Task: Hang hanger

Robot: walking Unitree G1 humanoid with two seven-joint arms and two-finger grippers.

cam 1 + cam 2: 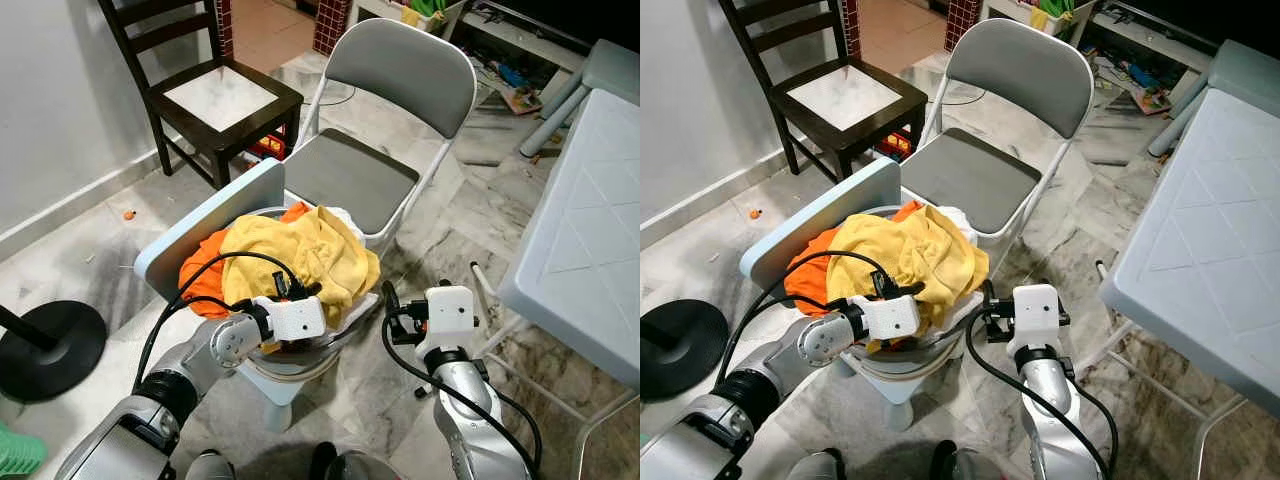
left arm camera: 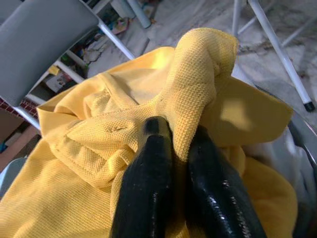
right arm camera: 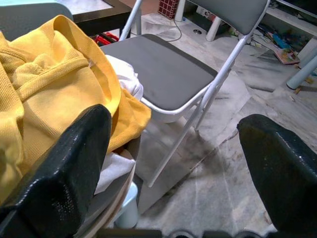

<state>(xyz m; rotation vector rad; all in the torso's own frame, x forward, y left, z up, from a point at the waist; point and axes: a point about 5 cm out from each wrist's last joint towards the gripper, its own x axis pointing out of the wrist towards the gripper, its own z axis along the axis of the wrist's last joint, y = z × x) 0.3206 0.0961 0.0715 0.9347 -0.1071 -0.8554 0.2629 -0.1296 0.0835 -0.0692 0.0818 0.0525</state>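
A yellow shirt is heaped on top of an orange garment and a white one in a round metal basin. My left gripper is at the front of the heap, shut on a raised fold of the yellow shirt. In the left eye view the left gripper sits low against the cloth. My right gripper hovers just right of the basin, open, with nothing between its fingers.
The basin rests on a pale blue stool. Close behind stands a grey folding chair, with a dark wooden chair further back left. A pale plastic table lies to the right, a black round base to the left.
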